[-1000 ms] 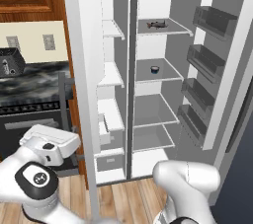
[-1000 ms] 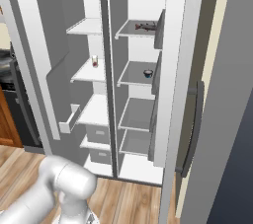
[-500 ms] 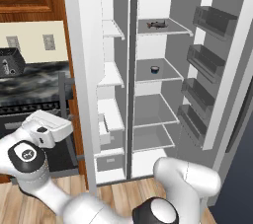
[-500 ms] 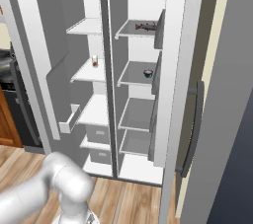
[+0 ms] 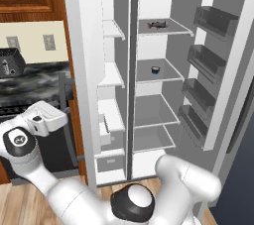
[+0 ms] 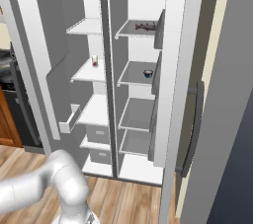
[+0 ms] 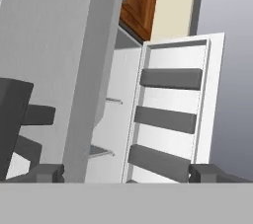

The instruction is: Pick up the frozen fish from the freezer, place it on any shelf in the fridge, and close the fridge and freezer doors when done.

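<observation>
1. Small dark frozen fish [image 5: 158, 24] lies on the top white shelf [image 5: 184, 31] of the right-hand compartment; its outline is too small to make out in detail, and in the right base view the fish [image 6: 144, 26] is partly cut off by the door edge.
2. Small dark round container [image 5: 156, 70] sits on the shelf below; its contents cannot be told.
3. Small pale jar with a red band [image 6: 95, 61] stands on a left-compartment shelf.
4. Open white fridge door with dark grey bins [image 7: 170, 119] stands far right.
5. Two-finger dark gripper [image 7: 126, 172]: jaws spread fully wide, holding nothing; fingertips [image 7: 47, 172] are in view just above the grey band at the bottom.
</observation>
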You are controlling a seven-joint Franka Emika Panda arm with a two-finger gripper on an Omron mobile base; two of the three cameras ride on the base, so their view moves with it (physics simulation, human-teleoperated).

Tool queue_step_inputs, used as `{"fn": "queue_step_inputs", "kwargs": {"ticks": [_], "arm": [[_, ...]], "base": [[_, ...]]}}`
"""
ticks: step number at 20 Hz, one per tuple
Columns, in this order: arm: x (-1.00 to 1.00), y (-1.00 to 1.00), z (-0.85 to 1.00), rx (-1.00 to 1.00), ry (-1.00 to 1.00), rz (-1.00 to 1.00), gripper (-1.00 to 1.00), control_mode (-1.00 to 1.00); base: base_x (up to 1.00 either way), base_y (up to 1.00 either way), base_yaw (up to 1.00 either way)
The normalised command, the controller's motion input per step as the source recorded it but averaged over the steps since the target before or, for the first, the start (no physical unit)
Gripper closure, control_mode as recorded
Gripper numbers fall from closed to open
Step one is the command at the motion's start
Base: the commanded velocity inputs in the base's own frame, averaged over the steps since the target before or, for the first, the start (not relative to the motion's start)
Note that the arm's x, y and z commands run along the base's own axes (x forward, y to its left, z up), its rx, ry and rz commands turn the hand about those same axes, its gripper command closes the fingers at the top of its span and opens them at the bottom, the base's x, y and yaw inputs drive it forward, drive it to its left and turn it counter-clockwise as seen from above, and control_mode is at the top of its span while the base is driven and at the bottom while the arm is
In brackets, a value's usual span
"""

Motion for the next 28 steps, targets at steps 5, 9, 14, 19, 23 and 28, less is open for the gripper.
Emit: {"fn": "queue_step_inputs", "kwargs": {"ticks": [5, 9, 14, 19, 23, 28], "arm": [[0.29, 0.00, -0.01, 0.00, 0.00, -0.04, -1.00, -1.00], [0.30, 0.00, 0.00, 0.00, 0.00, -0.02, -1.00, -1.00], [0.15, -0.20, 0.00, 0.00, 0.00, 0.00, -1.00, -1.00], [0.08, -0.38, 0.00, 0.00, 0.00, 0.00, -1.00, -1.00], [0.06, -0.40, 0.00, 0.00, 0.00, 0.00, -1.00, -1.00], [0.03, -0.51, 0.00, 0.00, 0.00, 0.00, -1.00, -1.00]], "base": [[0.00, 0.00, 0.00], [0.00, 0.00, 0.00], [0.00, 0.00, 0.00], [0.00, 0.00, 0.00], [0.00, 0.00, 0.00], [0.00, 0.00, 0.00]]}}
